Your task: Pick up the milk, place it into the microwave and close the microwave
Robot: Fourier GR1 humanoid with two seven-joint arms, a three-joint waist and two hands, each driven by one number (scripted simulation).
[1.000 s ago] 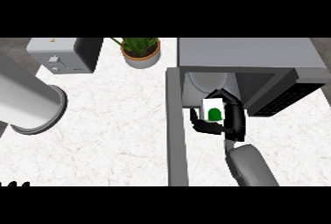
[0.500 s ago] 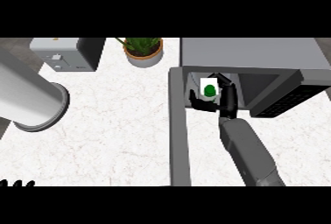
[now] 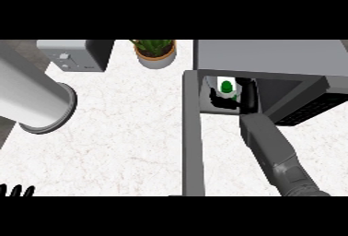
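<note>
one r hand (image 3: 246, 98) curled round milk (image 3: 227, 86), inside open microwave (image 3: 272, 55)

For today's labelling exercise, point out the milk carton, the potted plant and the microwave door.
milk carton (image 3: 226, 86): head view, green mark on its front.
potted plant (image 3: 156, 62): head view, the pot's side.
microwave door (image 3: 192, 147): head view, the open door's edge.

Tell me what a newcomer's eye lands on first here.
The right robot hand, curled round the white-and-green milk carton at the mouth of the open microwave, upper right. Next, its door standing open down the middle, and the big grey cylinder at the left.
</note>
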